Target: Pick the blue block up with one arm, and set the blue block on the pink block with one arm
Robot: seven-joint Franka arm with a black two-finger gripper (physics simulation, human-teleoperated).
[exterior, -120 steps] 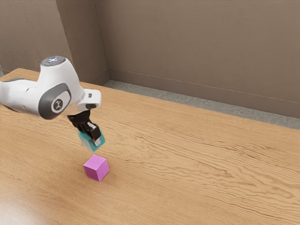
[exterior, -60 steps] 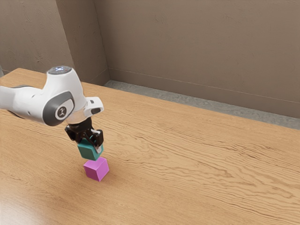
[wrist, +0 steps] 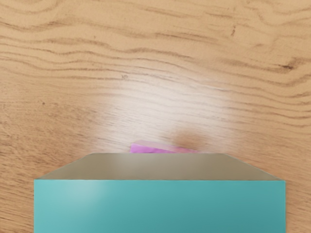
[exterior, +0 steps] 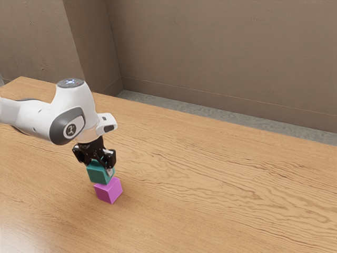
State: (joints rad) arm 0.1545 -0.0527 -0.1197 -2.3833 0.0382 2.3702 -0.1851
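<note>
Now the step in hand looks like the set-down: the gripper [exterior: 100, 164] is clenched on the blue block [exterior: 99, 173], jaws pressing two opposite sides, and that block, teal in these renders, hangs directly over the pink block [exterior: 109, 191], so close that I cannot tell whether the two faces touch or a thin gap is left. To do it well I would lower straight down with no sideways drift until the blue block [wrist: 160, 206] bears flat on the top below, then part the jaws only a little and evenly, so neither one drags the block off. From the wrist view just a sliver of the pink block [wrist: 158, 148] peeks past the far edge of the held one, about midway along it, which suggests the stack is lined up across; from the side the upper block seems set a touch toward the exterior view's left, so a small correction may help before letting go. Lifting straight up afterward would avoid toppling the pair. The arm [exterior: 58, 118] comes in low over the table [exterior: 221, 179] from the exterior view's left, its wrist bent so the hand points down
</note>
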